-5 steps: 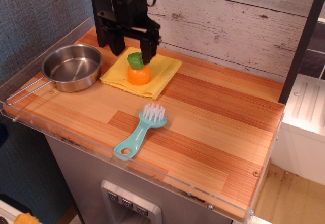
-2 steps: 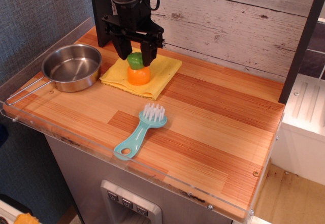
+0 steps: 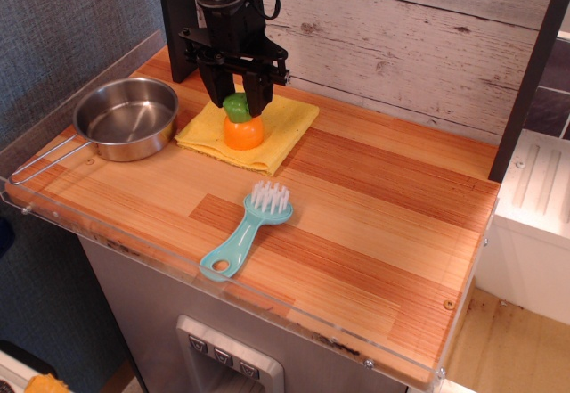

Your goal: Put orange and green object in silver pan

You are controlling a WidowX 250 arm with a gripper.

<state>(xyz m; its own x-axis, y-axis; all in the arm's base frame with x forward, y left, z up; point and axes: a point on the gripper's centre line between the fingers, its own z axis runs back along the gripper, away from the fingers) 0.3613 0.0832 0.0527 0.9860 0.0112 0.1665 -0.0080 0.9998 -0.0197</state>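
**Claw closed around the toy vegetable's leafy top**

My claw [image 3: 236, 101] grips the green top of the toy vegetable [image 3: 242, 128], one finger pressed against each side of it. The toy's orange body sits upright on the yellow cloth [image 3: 285, 126] at the back of the bench [image 3: 374, 224]. The pan [image 3: 127, 118] stands just left of the cloth, its thin wire handle pointing toward the bench's front left edge. A teal brush [image 3: 249, 228] lies nearer the front, bristles up.
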